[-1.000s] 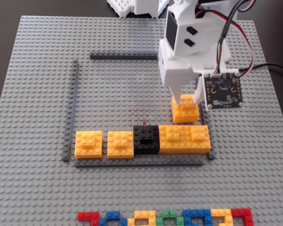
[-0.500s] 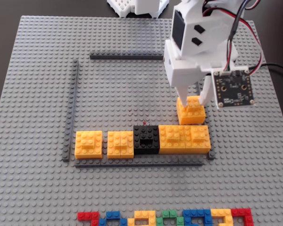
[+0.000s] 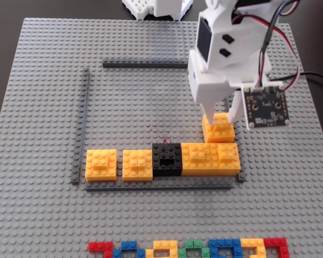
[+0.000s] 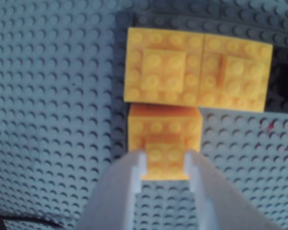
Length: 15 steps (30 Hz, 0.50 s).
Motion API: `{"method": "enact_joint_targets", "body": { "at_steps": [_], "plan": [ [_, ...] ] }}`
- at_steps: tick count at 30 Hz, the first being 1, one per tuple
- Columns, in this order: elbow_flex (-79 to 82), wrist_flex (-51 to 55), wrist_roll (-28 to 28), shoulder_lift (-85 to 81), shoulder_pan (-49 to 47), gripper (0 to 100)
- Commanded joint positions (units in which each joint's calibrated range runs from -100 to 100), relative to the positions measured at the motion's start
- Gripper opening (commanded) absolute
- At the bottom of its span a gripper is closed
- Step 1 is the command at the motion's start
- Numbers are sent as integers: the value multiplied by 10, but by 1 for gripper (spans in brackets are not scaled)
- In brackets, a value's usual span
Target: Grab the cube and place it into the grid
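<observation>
The cube (image 3: 219, 129) is showing smooth, slightly glossy yellow-orange plastic with round studs. The baseplate (image 3: 43, 80) is looking like matt grey plastic, bumpy all over with studs. The gripper (image 3: 220, 115) is showing matt white plastic with faint layered ridges. The circuit board (image 3: 266, 106) is appearing glossy black.

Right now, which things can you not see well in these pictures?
- Fixed view: the arm hides the grid's right strip and the cube's top.
- Fixed view: the bottom edge cuts the multicoloured row.
- Wrist view: the fingers hide the cube's near sides; the black block is cut off.
</observation>
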Motion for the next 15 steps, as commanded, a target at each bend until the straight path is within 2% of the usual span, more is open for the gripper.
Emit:
{"method": "enact_joint_targets", "body": {
  "at_steps": [1,15],
  "plan": [
    [-52,-5,0,-8,2,3],
    [-58,-9,-2,2,6,5]
  ]
}}
